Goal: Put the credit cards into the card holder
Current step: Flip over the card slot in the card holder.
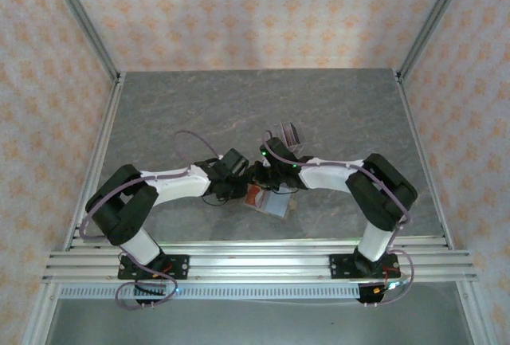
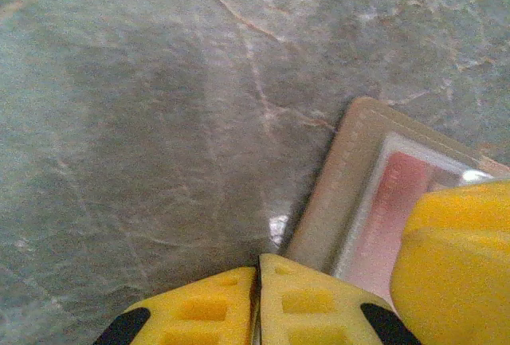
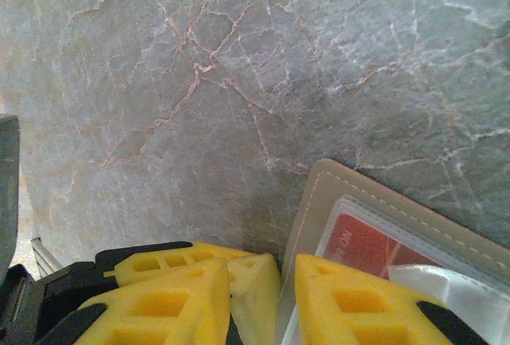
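Okay, both pincers are down at the card holder, mid-table.

Starting at my left pincer [image 2: 259,273]: shut, fingertips pressed flat together with nothing visible between them, low over the table [image 2: 159,122]. My right pincer [image 3: 279,273] is narrow, and the tan edge of the card holder [image 3: 319,201] runs into its gap; I can't tell whether I'm actually pinching it. The card holder lies open just right of my left fingertips, its corner against them. Its stitched long edge runs down and to the right, away from both pincers. One reddish credit card [image 3: 358,245] sits under the clear pocket [image 3: 446,285]. My right arm is the nearer one, astride that edge, and the left is beside it. A clear rack [image 1: 288,134] stands just behind my right wrist, contents too small to tell. My guess is the next card goes in along that long edge.
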Robot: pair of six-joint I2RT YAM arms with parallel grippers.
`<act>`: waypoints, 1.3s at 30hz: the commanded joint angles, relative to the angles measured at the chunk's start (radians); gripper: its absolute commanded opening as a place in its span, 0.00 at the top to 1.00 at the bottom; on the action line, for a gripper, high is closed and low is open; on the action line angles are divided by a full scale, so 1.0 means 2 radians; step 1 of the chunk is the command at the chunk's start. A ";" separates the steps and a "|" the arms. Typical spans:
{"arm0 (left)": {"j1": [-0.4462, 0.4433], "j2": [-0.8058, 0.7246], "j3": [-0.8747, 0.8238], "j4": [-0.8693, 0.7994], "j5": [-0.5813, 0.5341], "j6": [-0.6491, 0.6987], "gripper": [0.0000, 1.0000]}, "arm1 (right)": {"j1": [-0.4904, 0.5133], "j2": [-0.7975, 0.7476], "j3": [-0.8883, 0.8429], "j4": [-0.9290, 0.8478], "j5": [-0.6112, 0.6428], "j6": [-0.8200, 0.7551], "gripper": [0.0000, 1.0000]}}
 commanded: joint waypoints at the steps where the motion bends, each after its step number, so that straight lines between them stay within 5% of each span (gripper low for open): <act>1: -0.011 0.009 -0.020 -0.009 -0.003 0.010 0.89 | 0.007 -0.001 0.054 0.041 -0.014 -0.005 0.70; 11: 0.002 -0.011 -0.025 -0.026 -0.009 0.012 0.85 | 0.005 -0.065 0.106 -0.114 0.023 -0.102 0.60; 17: 0.006 -0.006 -0.019 -0.030 -0.007 0.016 0.85 | -0.011 -0.127 0.087 -0.191 0.103 -0.133 0.61; 26: 0.015 -0.043 -0.008 -0.077 -0.028 0.024 0.83 | -0.011 -0.151 -0.019 -0.184 0.115 -0.125 0.79; 39: 0.018 -0.063 0.085 -0.164 -0.030 0.083 0.44 | 0.017 -0.163 -0.110 -0.209 0.160 -0.083 0.89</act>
